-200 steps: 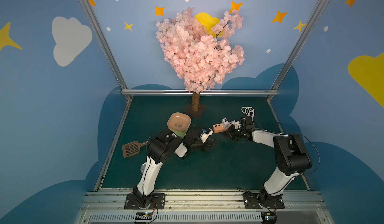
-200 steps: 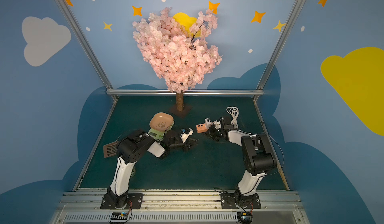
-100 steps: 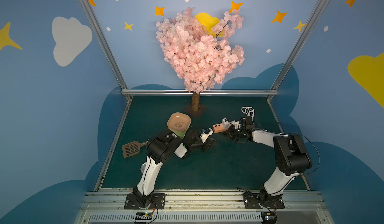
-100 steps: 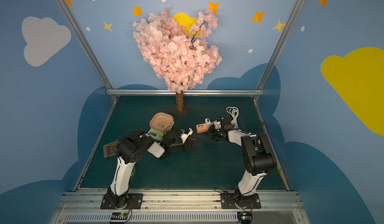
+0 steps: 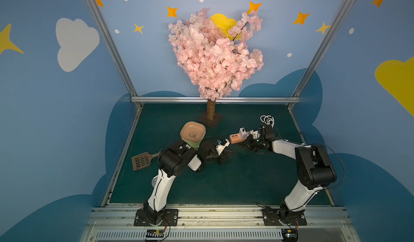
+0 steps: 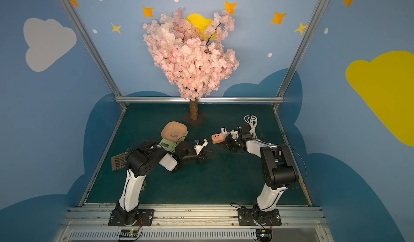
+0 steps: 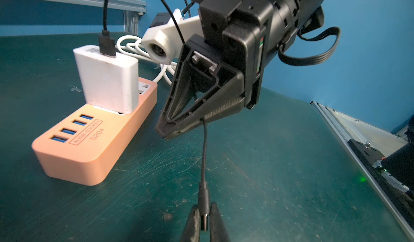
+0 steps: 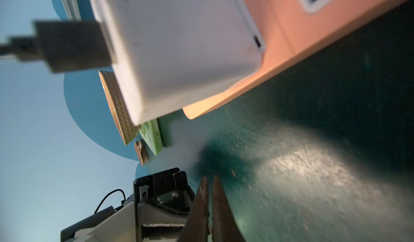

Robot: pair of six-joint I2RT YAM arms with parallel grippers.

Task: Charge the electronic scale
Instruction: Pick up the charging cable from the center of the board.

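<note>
The electronic scale (image 5: 193, 144), pale green with a peach panda tray on top, stands on the mat behind my left arm and also shows in a top view (image 6: 167, 143) and the right wrist view (image 8: 152, 137). Right of it, low over the mat, my left gripper (image 7: 204, 205) is shut on the black cable plug (image 7: 204, 195). The thin black cable (image 7: 203, 144) runs from there to my right gripper (image 7: 164, 134) and passes between its fingers. In the right wrist view my right gripper (image 8: 210, 178) shows a narrow slit between its fingers.
The orange-pink power strip (image 7: 89, 140) lies just beyond both grippers, with the white charger cube (image 7: 107, 81) plugged into it and a black USB plug (image 7: 107, 43) in the cube. A white cord coil (image 5: 267, 119), a brown slotted scoop (image 5: 142, 161) and the tree trunk (image 5: 210, 112) stand around.
My left gripper has closed onto the cable plug. The right gripper's fingers have parted slightly. Neither arm has visibly shifted.
</note>
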